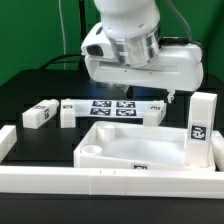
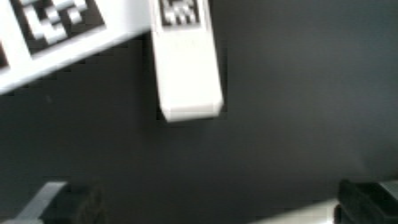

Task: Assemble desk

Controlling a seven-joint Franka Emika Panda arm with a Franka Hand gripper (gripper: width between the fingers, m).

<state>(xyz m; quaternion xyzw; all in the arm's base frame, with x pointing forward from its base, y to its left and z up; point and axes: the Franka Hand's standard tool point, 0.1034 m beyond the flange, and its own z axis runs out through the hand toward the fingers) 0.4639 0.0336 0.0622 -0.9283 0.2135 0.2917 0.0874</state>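
The white tray-like tabletop (image 1: pixel 130 150) lies rim up near the front of the table. One white block leg (image 1: pixel 203 130) stands upright at its right end in the exterior view. Two legs (image 1: pixel 40 114) (image 1: pixel 68 113) lie to the exterior view's left of the marker board (image 1: pixel 113 108), and another white block (image 1: pixel 151 114) lies at the board's right end. My gripper (image 2: pixel 214 205) hangs open above the black table behind the tabletop, with nothing between its fingertips (image 2: pixel 63 205). In the wrist view a tagged leg (image 2: pixel 187 65) lies flat beside the marker board (image 2: pixel 54 35), apart from the fingers.
A long white border rail (image 1: pixel 110 186) runs along the front edge and another rail piece (image 1: pixel 8 142) sits at the exterior view's left. The arm's white hand (image 1: pixel 140 60) hangs over the back of the table.
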